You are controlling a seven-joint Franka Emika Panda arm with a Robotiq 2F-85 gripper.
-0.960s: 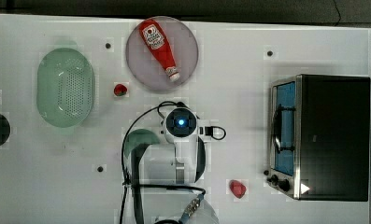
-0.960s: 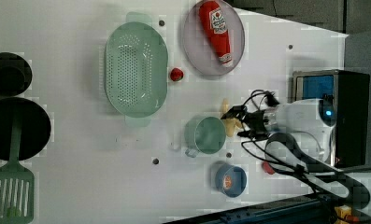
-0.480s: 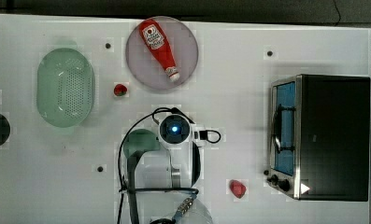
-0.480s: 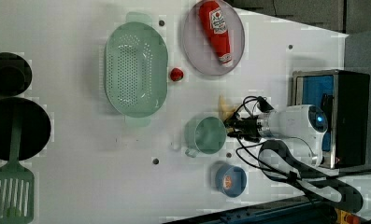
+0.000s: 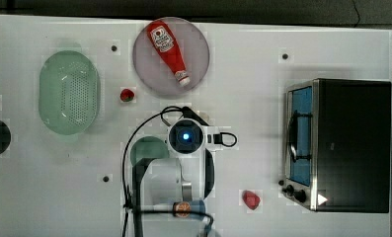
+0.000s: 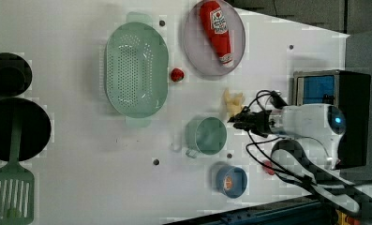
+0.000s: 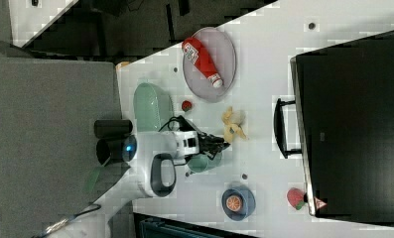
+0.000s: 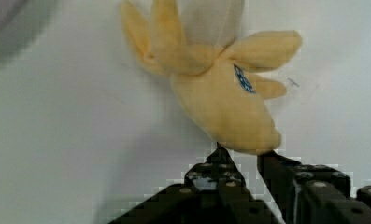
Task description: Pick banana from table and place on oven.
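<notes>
The pale-yellow banana lies flat on the white table, its peel flaps spread; in the wrist view the banana is just past my fingertips. My gripper is low over the table at the banana's closed end, jaws shut to a thin slit with nothing between them. In the top view my arm covers the banana. The oven with its black top stands at the top view's right, door closed.
A ketchup bottle lies on a grey plate. A green colander, a green cup beside the banana, a blue bowl with an orange slice, small red toys and black pans stand around.
My arm has shifted slightly toward the top view's left and bottom. In the left view the gripper is still at the banana's lower end, but more of the banana now shows.
</notes>
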